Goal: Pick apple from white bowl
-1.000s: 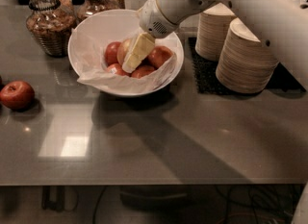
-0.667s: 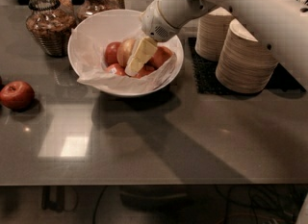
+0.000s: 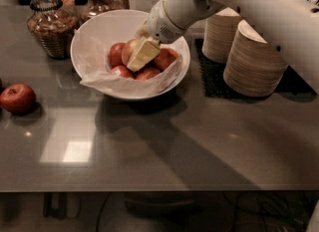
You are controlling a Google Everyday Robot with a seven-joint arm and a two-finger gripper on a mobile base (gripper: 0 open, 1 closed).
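Presently: reaching into the pile, by my reading; the apple is not yet lifted.
Gripper: the gripper sits low inside the white bowl, upper middle of the frame, its pale tip lying across the fruit. It is parted, but whether it is closing, or closed on anything, I cannot tell.
Apple: the yellowish-green apple lies toward the back of the pile, touching the gripper and partly hidden by it, with red apples crowded against it.
Doing it well: I'd centre on the pale apple's widest part, clear of the red neighbours, squeeze firmly, then lift straight up.
Watch for: the crumpled paper lining could snag and drag, and the bowl may slide on the glossy tabletop.
Leave alone: the lone red apple at the left edge and the stacked tan bowls on the right.
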